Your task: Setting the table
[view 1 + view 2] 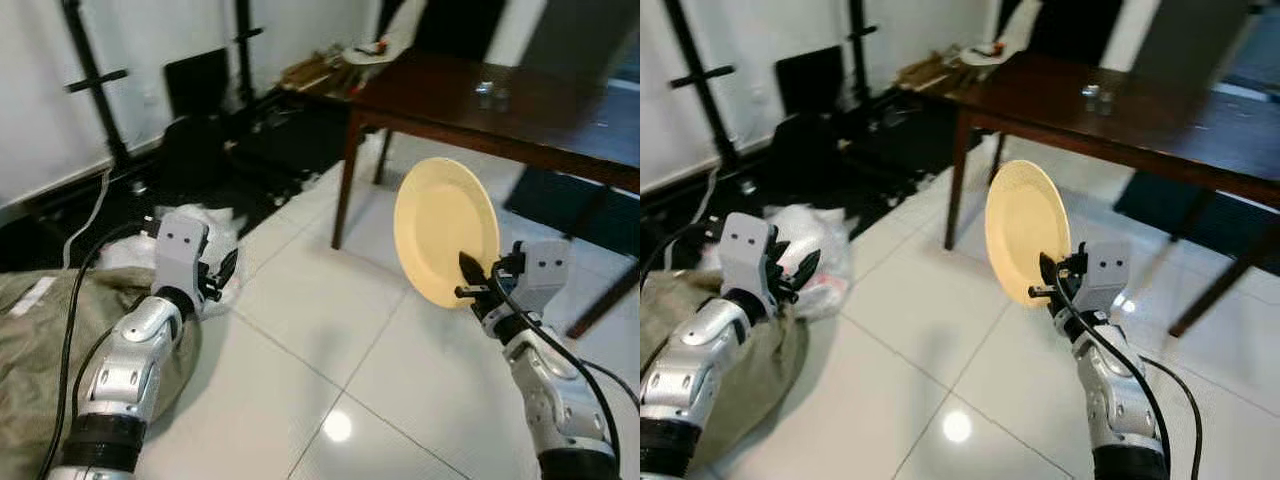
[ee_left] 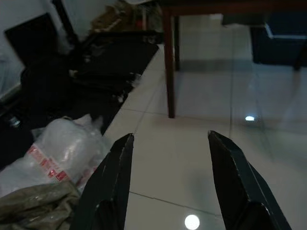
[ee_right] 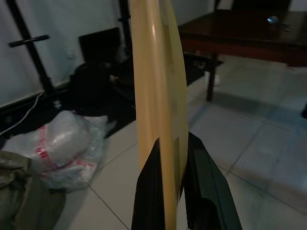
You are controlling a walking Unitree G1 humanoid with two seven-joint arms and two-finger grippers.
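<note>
We hold the yellow plate (image 1: 445,230) in our right claw (image 1: 470,279), its fingers pinched on the lower rim. The plate stands on edge above the white tiled floor (image 1: 320,340), its face turned left, near the dark wooden tabletop (image 1: 520,110) beyond it. Our left claw (image 2: 168,187) is spread apart and grips nothing, raised beside a clear plastic bag (image 2: 57,148).

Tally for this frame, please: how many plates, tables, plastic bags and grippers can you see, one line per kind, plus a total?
Pale yellow round plates: 1
Dark brown wooden tables: 1
Clear crumpled plastic bags with red print: 1
Black two-fingered grippers: 2, the left gripper open over the floor, the right gripper clamping the plate's lower rim
Total: 5
</note>
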